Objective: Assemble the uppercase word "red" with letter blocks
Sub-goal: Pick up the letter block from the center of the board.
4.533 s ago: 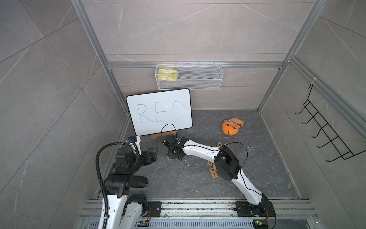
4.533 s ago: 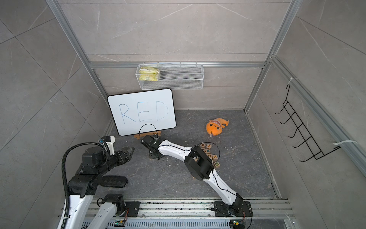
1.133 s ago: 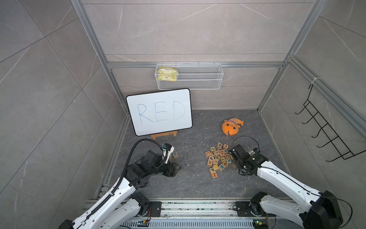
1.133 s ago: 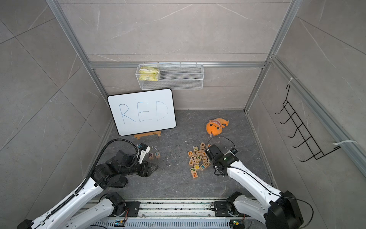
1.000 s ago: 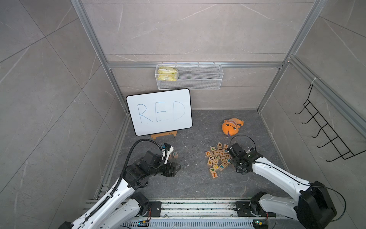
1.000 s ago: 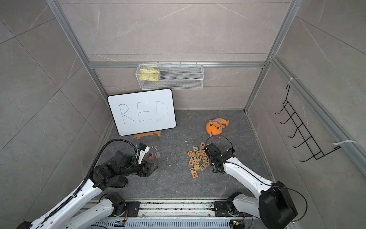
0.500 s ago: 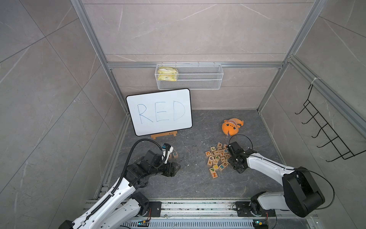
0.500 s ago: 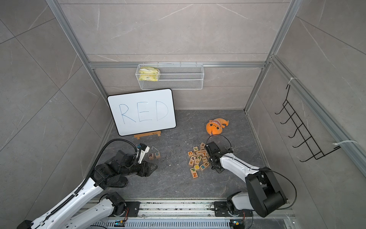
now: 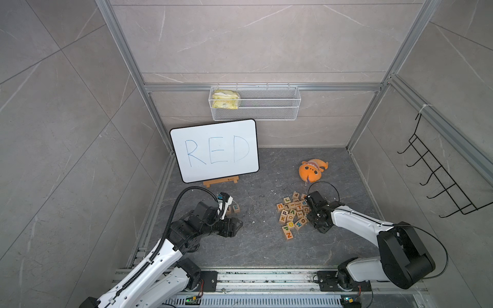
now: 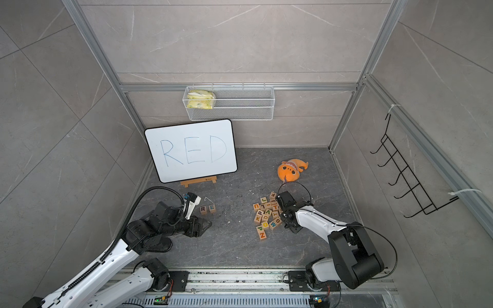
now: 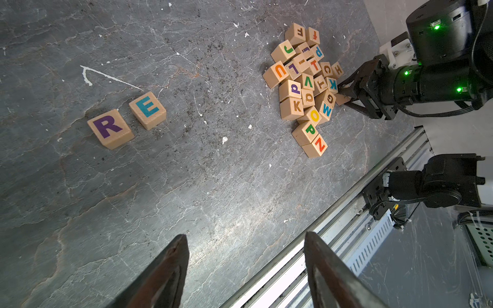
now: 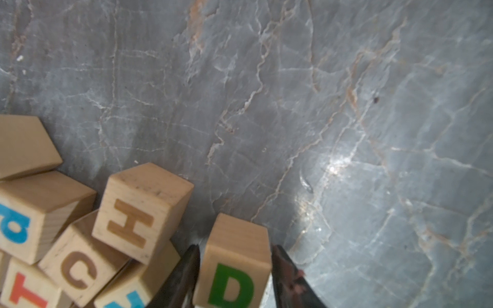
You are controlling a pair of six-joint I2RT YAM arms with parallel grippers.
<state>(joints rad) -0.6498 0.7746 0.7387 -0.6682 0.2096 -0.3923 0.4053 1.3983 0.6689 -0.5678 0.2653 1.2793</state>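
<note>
The right gripper (image 12: 236, 246) has its two fingers (image 12: 184, 277) closed around the D block (image 12: 234, 269). There is one finger on each side, tight against the wood. The D is green. This block is at the edge of the pile of blocks (image 10: 266, 214), on the side nearest the right arm. It is just beside the H block (image 12: 138, 213), which has a brown letter. I cannot tell if the D block is lifted a little or rests on the grey floor (image 12: 346, 106). The pile is a heap of small wooden cubes, and each cube has one coloured letter on it. Well away from the pile, the R block (image 11: 110, 128) and the E block (image 11: 148, 110) lie on the floor just beside each other, R first and then E. The R is purple and the E is blue-green. In both top views these two sit in front of the white board (image 10: 190, 150), which has RED written on it in blue. The left gripper (image 11: 244, 237) hangs over the floor near those two blocks, on the side closer to the robot's base. Its fingers are apart and nothing is between them. An orange toy (image 10: 290, 170) lies on the floor behind the pile and does not touch it.
</note>
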